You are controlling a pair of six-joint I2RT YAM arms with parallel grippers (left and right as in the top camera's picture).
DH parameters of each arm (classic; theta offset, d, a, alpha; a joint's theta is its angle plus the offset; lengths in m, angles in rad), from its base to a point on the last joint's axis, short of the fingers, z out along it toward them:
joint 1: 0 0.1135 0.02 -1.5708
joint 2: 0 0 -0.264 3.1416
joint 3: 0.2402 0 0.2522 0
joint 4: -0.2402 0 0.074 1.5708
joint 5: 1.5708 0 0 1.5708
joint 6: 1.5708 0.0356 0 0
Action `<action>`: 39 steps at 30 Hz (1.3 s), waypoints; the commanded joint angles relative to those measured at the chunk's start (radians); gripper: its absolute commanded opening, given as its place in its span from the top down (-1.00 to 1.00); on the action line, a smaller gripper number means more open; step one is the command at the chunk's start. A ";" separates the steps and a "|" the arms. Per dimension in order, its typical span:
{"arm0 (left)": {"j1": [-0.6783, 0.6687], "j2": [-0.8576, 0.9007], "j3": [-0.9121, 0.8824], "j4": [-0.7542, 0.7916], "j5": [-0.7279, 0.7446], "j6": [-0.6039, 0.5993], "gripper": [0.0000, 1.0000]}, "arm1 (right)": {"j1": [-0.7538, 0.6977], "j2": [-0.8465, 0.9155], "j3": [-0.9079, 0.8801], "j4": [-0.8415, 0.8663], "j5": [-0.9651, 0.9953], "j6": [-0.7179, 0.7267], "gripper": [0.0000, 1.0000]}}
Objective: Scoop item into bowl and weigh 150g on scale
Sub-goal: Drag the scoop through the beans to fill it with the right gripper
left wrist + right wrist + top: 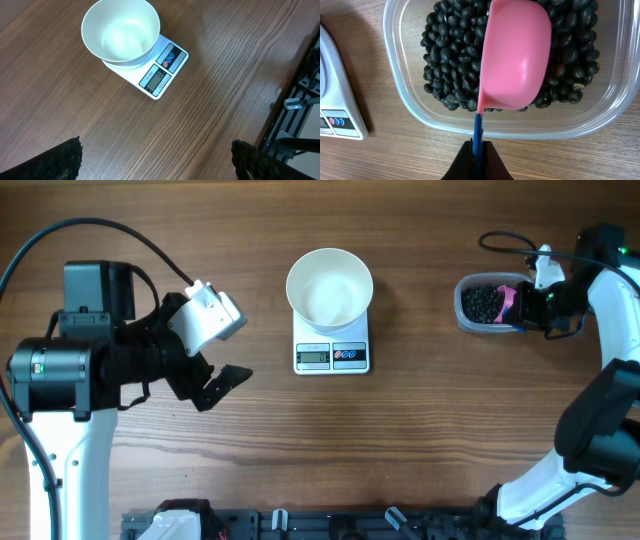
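we see right gripper (477,159) pinched on blue handle (477,127) of pink scoop (515,55), cup over beads (450,60) in tub (395,92), left gripper (157,160) spread wide, empty, bowl (329,288) on scale (332,357)

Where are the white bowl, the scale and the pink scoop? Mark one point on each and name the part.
white bowl (329,290): overhead view, bare inner floor.
scale (314,357): overhead view, grey display.
pink scoop (516,55): right wrist view, middle of its pink cup.
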State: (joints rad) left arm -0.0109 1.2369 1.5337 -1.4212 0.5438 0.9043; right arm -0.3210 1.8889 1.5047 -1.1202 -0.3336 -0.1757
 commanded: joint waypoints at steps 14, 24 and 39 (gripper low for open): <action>0.007 -0.003 0.016 -0.001 0.000 0.016 -1.00 | 0.002 0.019 -0.057 0.082 -0.021 0.135 0.91; 0.007 -0.003 0.016 -0.001 0.000 0.016 -1.00 | 0.002 0.019 -0.057 0.066 -0.041 0.142 0.91; 0.007 -0.003 0.016 -0.001 0.000 0.016 -1.00 | -0.021 0.014 -0.056 0.030 -0.162 0.099 0.91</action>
State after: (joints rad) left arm -0.0109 1.2369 1.5337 -1.4212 0.5442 0.9043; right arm -0.3378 1.8866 1.4673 -1.0718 -0.4007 -0.0540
